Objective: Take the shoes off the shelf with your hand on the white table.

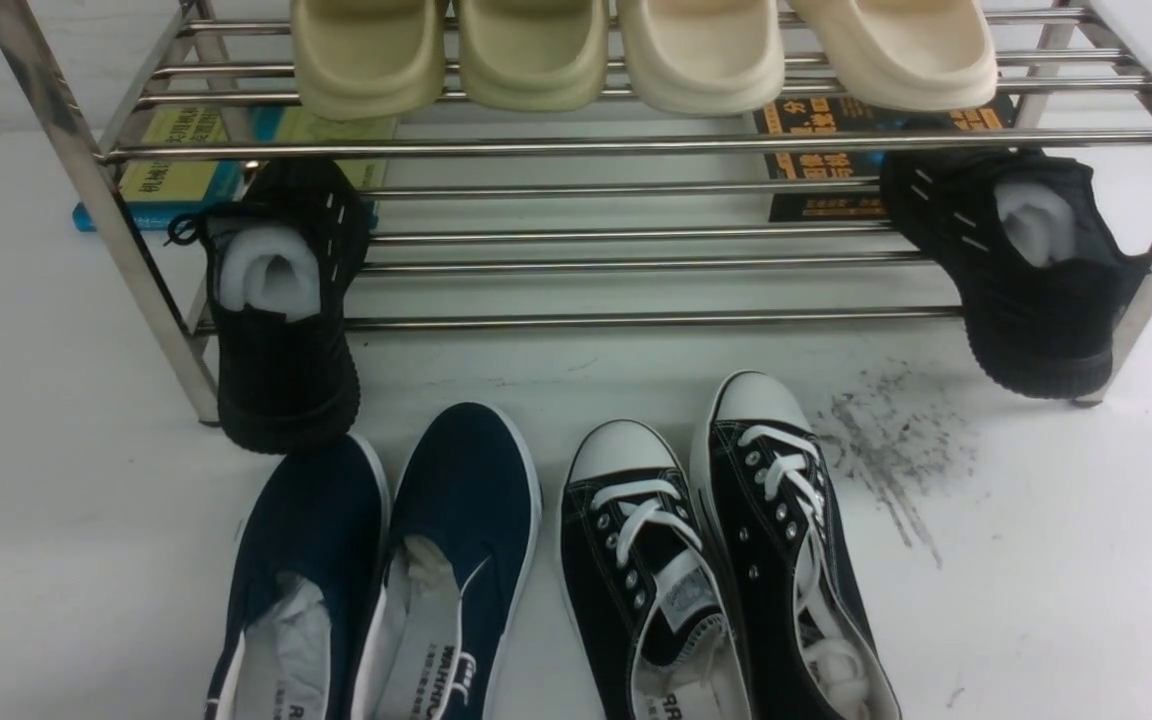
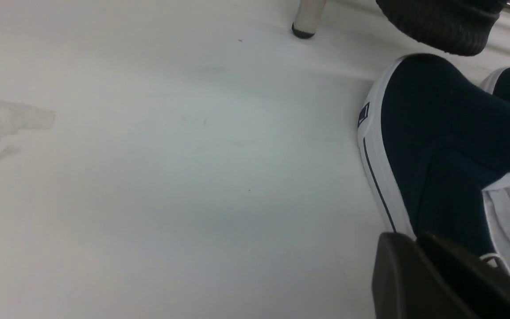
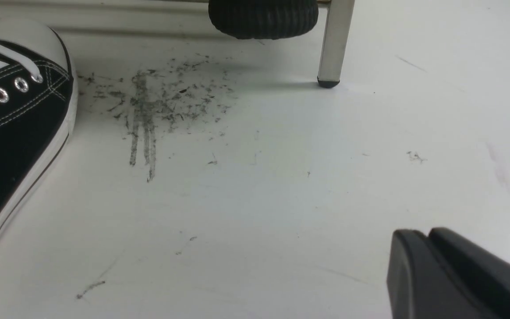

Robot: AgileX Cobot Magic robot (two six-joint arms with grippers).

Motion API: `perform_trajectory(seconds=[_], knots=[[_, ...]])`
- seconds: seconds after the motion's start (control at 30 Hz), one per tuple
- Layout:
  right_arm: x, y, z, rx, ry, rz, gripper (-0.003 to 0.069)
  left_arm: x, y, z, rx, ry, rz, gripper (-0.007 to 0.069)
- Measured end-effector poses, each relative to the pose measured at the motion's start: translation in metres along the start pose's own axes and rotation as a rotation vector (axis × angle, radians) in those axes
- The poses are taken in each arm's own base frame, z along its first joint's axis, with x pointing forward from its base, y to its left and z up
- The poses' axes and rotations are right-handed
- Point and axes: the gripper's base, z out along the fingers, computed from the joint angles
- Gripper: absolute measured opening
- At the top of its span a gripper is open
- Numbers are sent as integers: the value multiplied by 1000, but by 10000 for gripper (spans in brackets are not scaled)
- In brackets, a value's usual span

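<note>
Two navy slip-ons [image 1: 386, 570] sit side by side on the white table [image 1: 56, 480], off the shelf [image 1: 586, 150], toes pointing toward it, heels cut off by the near edge of the front view. Uppers are plain dark navy canvas, no laces, white rubber sole band all round, white lining, crumpled white paper stuffing in both openings; insole print on the right-hand one reads partly as "WARRIOR". Left wrist view adds a thin dark stripe along the white sole and a small dark tag on the side near the toe. They're just beside the black lace-up sneakers [image 1: 716, 560] (white toe caps, white laces), which stand to their right, near the dark grey scuff smear [image 1: 886, 450]. Left slip-on toe sits just in front of a black knit shoe [image 1: 281, 310] that hangs off the lower tier's front bar, heel out over the table; its mate [image 1: 1021, 270] does the same at the right end of the rack. Top tier holds four cream slippers [image 1: 636, 50]; books [image 1: 186, 160] lie under the rack at the back. Left gripper [image 2: 419, 248] is low over the table right beside the left slip-on, only the black finger tips in frame, pressed together, holding nothing. Right gripper [image 3: 430, 243] is over bare table well clear of the shoes, tips look closed with just a seam between them, nothing held
</note>
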Motion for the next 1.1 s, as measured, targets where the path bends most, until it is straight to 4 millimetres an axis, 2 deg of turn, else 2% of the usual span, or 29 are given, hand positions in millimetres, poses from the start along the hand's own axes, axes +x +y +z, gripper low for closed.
perform_trajectory(seconds=[1.1], knots=[[0,0,0,0,0,0,99,0,0,1,6,-26,-5,107]])
